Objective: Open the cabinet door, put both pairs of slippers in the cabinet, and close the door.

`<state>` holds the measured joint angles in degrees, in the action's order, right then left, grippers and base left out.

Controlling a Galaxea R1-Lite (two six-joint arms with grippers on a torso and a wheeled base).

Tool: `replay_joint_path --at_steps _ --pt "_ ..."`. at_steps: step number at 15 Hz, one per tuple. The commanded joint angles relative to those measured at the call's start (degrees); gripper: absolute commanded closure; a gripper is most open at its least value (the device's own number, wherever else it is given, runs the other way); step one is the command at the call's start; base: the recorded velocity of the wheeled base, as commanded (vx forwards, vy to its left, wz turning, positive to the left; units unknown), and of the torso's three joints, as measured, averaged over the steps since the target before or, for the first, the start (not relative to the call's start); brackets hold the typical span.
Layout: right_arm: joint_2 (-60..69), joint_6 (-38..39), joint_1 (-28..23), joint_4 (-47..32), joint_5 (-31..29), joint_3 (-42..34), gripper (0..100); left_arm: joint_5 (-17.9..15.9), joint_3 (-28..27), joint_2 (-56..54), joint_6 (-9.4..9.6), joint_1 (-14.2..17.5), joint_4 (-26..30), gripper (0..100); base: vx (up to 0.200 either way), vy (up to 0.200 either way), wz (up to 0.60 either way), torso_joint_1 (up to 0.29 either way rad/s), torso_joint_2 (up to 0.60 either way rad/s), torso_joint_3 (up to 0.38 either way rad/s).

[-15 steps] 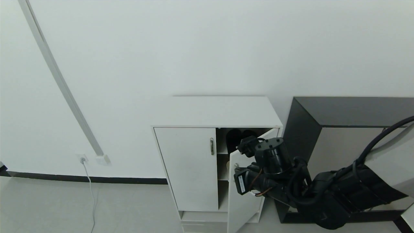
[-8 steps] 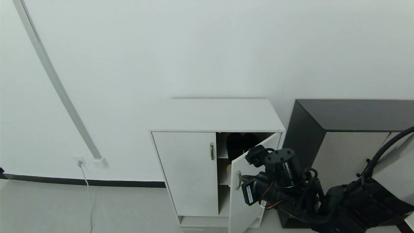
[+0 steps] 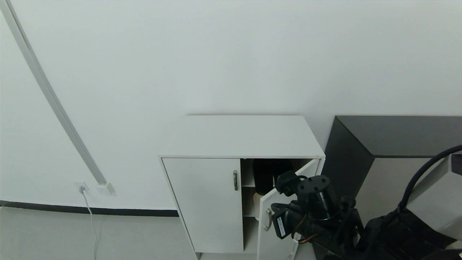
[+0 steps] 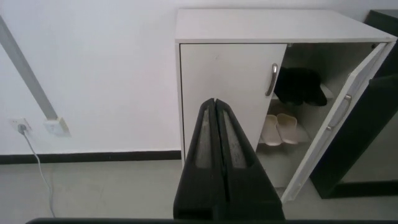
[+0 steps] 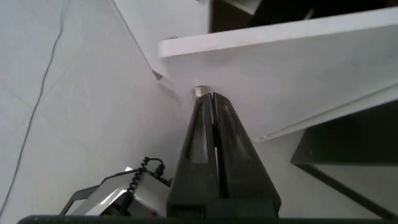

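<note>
Right gripper [image 5: 213, 97]: jaws pressed together, nothing between them. The tip sits at the outer face of the right door [image 5: 298, 56], just beside the end of the right handle [image 5: 199, 91]; contact with the panel cannot be confirmed.

Left gripper [image 4: 214, 103]: jaws likewise together and empty. It is held out in front of the cabinet [image 3: 245, 135], well apart from it, in line with the left door [image 4: 227, 93].

Count at the cabinet:
- Doors: two. The left one is shut flush. The right one stands partly open, swung out from the cabinet's right edge.
- Handles: two, one per door, each at the inner edge; the left handle [image 4: 272, 79] is upright and untouched.
- Slippers: two pairs, both inside the cabinet's right half. The black slippers [image 4: 300, 87] are on the upper shelf. The cream slippers [image 4: 281, 129] lie side by side on the shelf below.

Surroundings: a dark unit [image 3: 346, 151] stands just beside the cabinet's right side, near the swung door's hinge edge. To the cabinet's left, on the wall, are a socket [image 3: 81, 187] with a cable [image 3: 91, 216] hanging to the floor, and a slanting conduit [image 3: 47, 94] above it. Nothing lies in the gap between the open door and the cabinet front.
</note>
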<state>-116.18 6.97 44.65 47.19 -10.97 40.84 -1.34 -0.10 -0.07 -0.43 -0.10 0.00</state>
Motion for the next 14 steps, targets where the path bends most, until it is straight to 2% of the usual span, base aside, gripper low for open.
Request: replay_joint_path --at_steps 1,10,14 --pt "-3.8 0.0 -0.8 0.1 0.0 3.8 100 0.0 0.0 0.1 -0.01 0.0 0.0 100 0.000 0.000 0.00 0.000 0.00 0.000" --pt "-13.3 -2.1 -3.7 -0.3 0.1 17.6 100 0.1 0.0 0.1 -0.01 0.0 0.0 100 0.000 0.000 0.00 0.000 0.00 0.000" --pt "-18.4 -4.8 -6.8 -1.1 0.2 25.4 100 0.2 0.0 0.1 -0.10 0.0 0.0 100 0.000 0.000 0.00 0.000 0.00 0.000"
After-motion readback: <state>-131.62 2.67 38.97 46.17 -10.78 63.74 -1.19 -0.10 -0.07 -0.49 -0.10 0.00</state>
